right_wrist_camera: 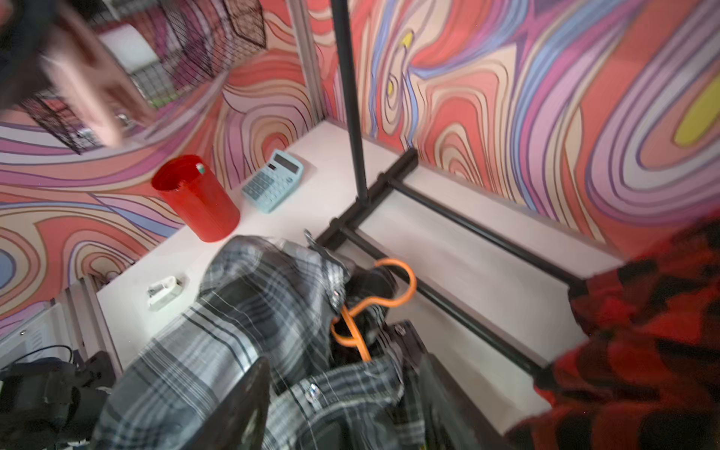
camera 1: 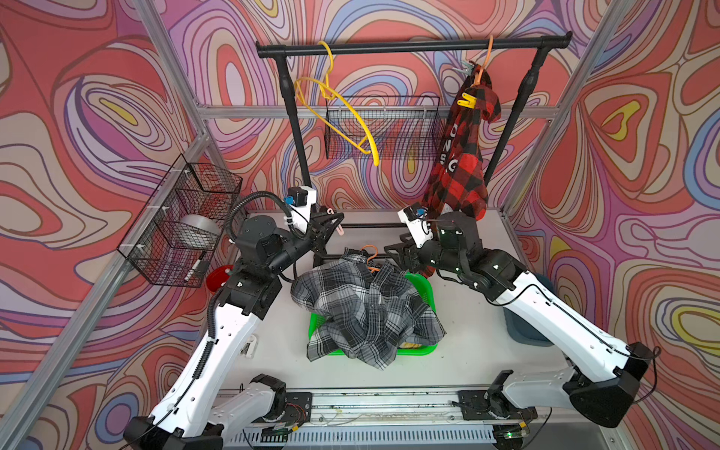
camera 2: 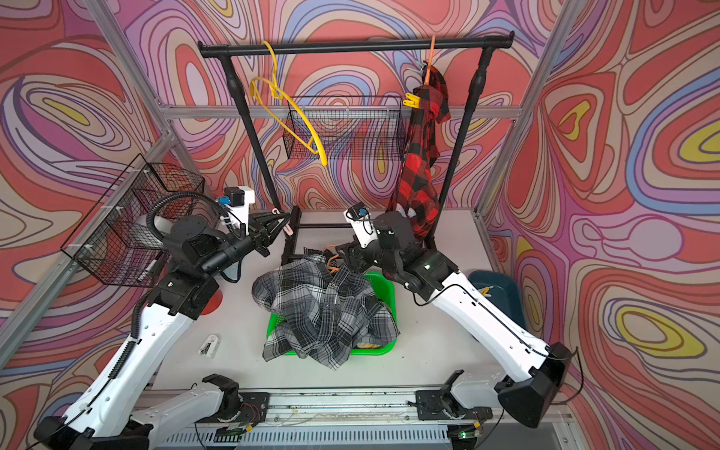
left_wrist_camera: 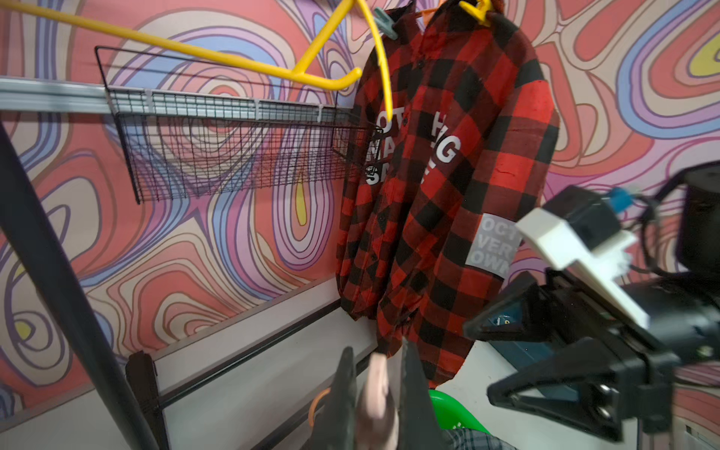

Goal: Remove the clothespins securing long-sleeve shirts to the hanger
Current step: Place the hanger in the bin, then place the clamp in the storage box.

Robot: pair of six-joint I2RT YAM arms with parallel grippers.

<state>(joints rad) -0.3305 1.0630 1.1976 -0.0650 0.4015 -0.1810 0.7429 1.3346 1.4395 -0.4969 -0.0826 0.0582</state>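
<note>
Top views, left gripper (camera 1: 332, 225): you have it clamped on the pale pink clothespin (camera 1: 340, 230), held over the back of the table (camera 1: 467, 350) near the rack's left post.
Top views, right gripper (camera 1: 395, 253): its jaws stand apart just beside the second orange hanger (camera 1: 369, 253). You cannot tell from here whether they touch it.
Top views, grey plaid shirt (camera 1: 362, 307): it lies crumpled over the green basket (camera 1: 426, 290) at mid-table, with that hanger's hook poking out at its far edge.
Top views, red-black shirt (camera 1: 461, 163): it hangs from an orange hanger (camera 1: 489, 50) at the right end of the rack rail (camera 1: 409, 46).
Top views, yellow clothespin (camera 1: 467, 102): you see it clipped on the red-black shirt's near shoulder. The teal clothespin (camera 1: 467, 70) sits higher, by the hook.
Top views, yellow hanger (camera 1: 343, 117): it hangs tilted near the rail's left end.
Left wrist, fingers (left_wrist_camera: 345, 389): they pinch the pale pink clothespin (left_wrist_camera: 377, 385) between them.
Left wrist, right gripper (left_wrist_camera: 481, 358): you see it side-on with its jaws wide apart.
Left wrist, red-black shirt (left_wrist_camera: 448, 187): its white lettering faces you, with the yellow clothespin (left_wrist_camera: 477, 8) and teal clothespin (left_wrist_camera: 385, 24) at its top.
Right wrist, fingers (right_wrist_camera: 241, 405): they are spread, with the grey plaid shirt (right_wrist_camera: 233, 331) and second orange hanger (right_wrist_camera: 374, 304) just ahead. Blur hides any contact.
Right wrist, red cup (right_wrist_camera: 195, 198): it stands on the table beyond the shirt, beside a calculator (right_wrist_camera: 272, 181).
</note>
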